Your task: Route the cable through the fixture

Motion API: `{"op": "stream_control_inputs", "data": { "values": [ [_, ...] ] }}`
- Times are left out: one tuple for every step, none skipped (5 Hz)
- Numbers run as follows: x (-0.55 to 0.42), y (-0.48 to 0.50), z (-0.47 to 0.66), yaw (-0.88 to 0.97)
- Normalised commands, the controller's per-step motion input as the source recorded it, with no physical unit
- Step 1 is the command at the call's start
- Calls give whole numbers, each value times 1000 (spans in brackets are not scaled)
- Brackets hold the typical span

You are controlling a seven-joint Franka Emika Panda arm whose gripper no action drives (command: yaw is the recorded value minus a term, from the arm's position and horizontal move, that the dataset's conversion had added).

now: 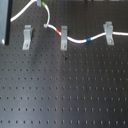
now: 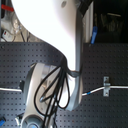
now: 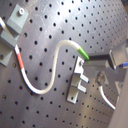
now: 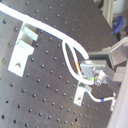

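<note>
First exterior view shows the cable seated in two fixtures; the gripper pinches it at the green band, so lower it squarely into the empty fork.

Open perforated board before three fixtures

White cable, red-blue-green bands

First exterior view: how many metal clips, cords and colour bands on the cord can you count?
Metal clips: 3
Cord: 1
Colour bands: 3 (green, red, blue)
Total: 7
</note>
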Motion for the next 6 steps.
{"op": "stream_control_inputs", "data": {
  "values": [
    [-396, 128, 244, -514],
    [-380, 93, 311, -511],
    [-386, 79, 314, -494],
    [0, 1, 39, 0],
    [-239, 173, 265, 297],
    [-62, 2, 0, 60]
  ]
}}
